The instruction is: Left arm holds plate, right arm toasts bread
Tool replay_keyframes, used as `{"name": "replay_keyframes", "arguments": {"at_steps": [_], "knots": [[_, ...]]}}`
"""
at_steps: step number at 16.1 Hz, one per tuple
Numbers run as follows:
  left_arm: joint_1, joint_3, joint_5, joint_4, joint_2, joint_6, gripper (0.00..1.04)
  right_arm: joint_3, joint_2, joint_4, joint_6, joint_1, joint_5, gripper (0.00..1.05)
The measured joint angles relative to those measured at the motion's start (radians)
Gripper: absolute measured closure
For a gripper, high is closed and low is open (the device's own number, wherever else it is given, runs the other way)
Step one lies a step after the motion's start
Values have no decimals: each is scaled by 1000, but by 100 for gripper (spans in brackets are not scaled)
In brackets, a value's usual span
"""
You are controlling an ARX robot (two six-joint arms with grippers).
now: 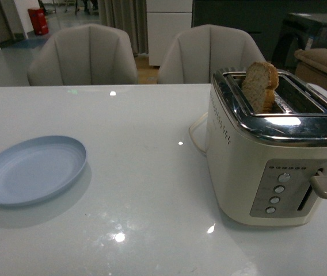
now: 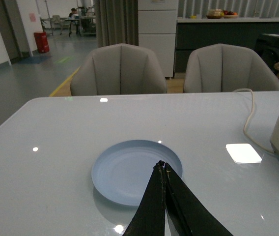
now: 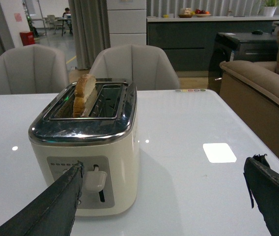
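Bread sits upright in toaster slot nearest the plate, sticking up, lever up. Plate lies bare on table, away from toaster. Left hand fingers together above plate's near rim, holding nothing; right hand spread wide before lever. Next, I judge: right presses lever or pulls bread; left grips plate rim.

The left arm's claw shows as two long, flat, matte black fingers tapering to thin tips. The right arm's claw has the same dull black fingers, broader and blunt-edged, with slightly rough, frayed-looking ends.
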Motion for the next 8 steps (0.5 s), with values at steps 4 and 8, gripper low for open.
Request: {"name": "replay_keyframes", "arguments": {"at_steps": [4,8], "knots": [[0,0,0,-207,-166,0,103,0,0,0,0,0,0,6],[0,0,0,-201,-185,1,103,0,0,1,0,0,0,6]]}}
